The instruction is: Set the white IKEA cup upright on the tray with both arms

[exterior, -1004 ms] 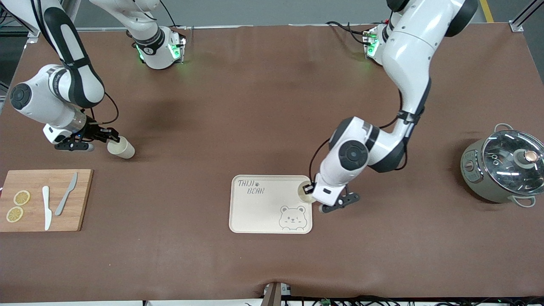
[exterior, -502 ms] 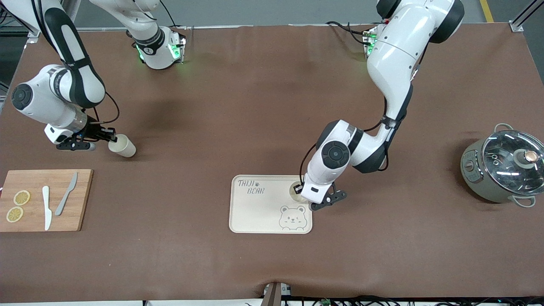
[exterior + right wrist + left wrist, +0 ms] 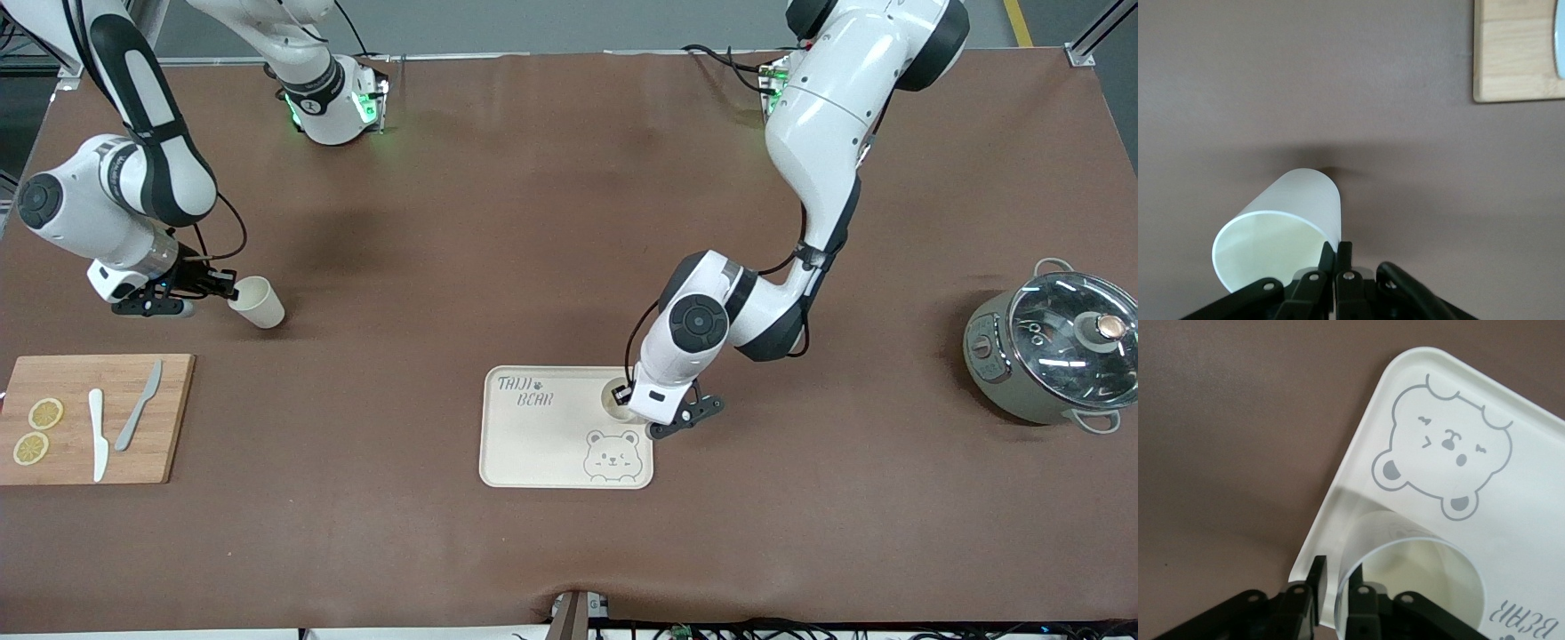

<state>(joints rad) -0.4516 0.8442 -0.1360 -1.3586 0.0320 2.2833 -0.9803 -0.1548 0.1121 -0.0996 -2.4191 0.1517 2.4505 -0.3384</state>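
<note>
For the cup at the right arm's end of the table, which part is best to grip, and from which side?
The rim wall. The tilted cup has its open mouth turned toward the right gripper, so one jaw goes inside the mouth and one outside, coming in from the mouth end. The right gripper already pinches the rim this way; the wall is thin and the body tapers, so a rim pinch suits it, likely.

Front view: the left arm's wrist covers most of the cup on the tray; only a sliver of cup rim shows at centre frame. Left wrist view: that cup and the "BEAR" lettering are cut off by the bottom edge. Right wrist view: the cutting board is cropped at the upper right corner.
</note>
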